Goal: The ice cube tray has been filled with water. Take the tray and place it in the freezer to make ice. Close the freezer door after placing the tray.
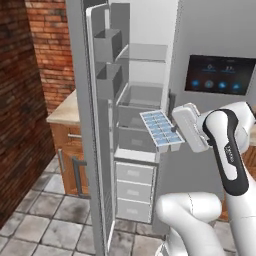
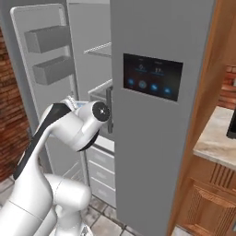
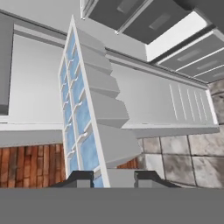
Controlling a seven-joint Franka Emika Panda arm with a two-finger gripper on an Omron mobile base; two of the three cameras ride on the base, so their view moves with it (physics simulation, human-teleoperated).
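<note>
Ice cube tray (image 1: pixel 161 131): white, two rows of cells holding pale blue water (image 1: pixel 159 127), at centre of the left base view, held in the air in front of the open freezer (image 1: pixel 137 105), tilted. Gripper (image 3: pixel 113 178): fingers clamped on the tray's near end, at bottom centre of the hand view. Freezer door (image 1: pixel 92 125): swung open, left of centre, its bins facing the shelves; white drawers (image 1: pixel 134 192) below the tray.

1 ice cube tray (image 1: pixel 161 131), 2 door bins (image 1: pixel 107 45), 3 drawers (image 1: pixel 134 192), 1 display panel (image 2: pixel 152 76)
</note>
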